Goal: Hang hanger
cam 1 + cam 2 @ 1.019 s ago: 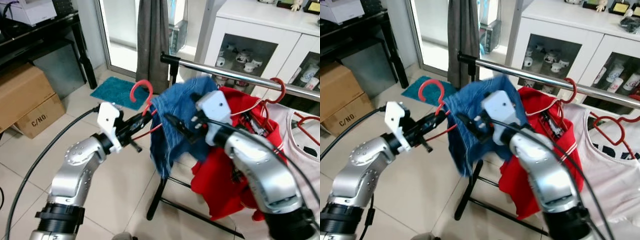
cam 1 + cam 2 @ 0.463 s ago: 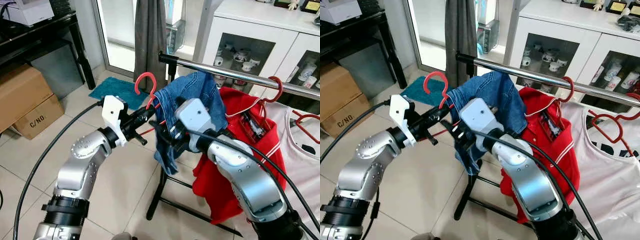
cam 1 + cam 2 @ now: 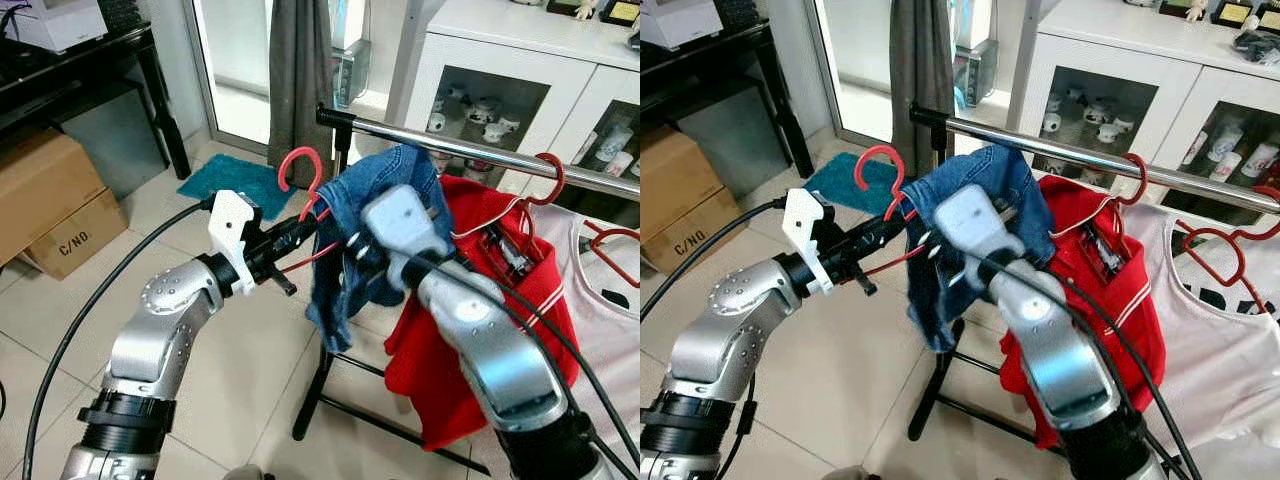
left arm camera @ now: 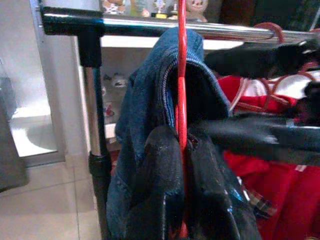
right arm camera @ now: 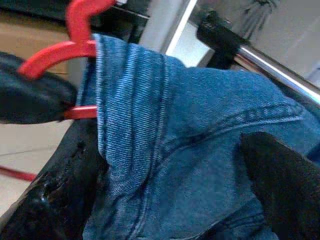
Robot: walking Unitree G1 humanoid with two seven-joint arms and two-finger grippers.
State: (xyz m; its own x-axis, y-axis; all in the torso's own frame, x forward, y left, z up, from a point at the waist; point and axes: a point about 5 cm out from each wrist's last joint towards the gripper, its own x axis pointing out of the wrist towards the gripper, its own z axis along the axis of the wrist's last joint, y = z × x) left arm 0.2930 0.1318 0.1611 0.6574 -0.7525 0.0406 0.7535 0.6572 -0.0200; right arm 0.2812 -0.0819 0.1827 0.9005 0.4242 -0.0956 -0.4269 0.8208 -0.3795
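Note:
A red wire hanger [image 3: 300,168] carries a blue denim garment [image 3: 385,195] just in front of the chrome rail [image 3: 470,150], its hook lower than the rail and left of the rail's black end. My left gripper [image 3: 300,232] is shut on the hanger's wire below the hook, the fingers [image 4: 155,185] pinching the wire [image 4: 181,75]. My right gripper [image 5: 170,175] is open at the denim, one finger [image 5: 50,200] on each side of the cloth. Folds of denim hide the hanger's right shoulder.
A red shirt [image 3: 480,300] and a white top [image 3: 610,300] hang on red hangers further right on the rail. Behind stands a white glass-door cabinet [image 3: 500,90]. A grey curtain [image 3: 305,70], teal mat [image 3: 235,180] and cardboard boxes [image 3: 50,190] are to the left.
My left gripper has lifted the hanger and denim slightly up and right towards the rail. My right gripper shifted and turned a little in front of the denim and now straddles it.

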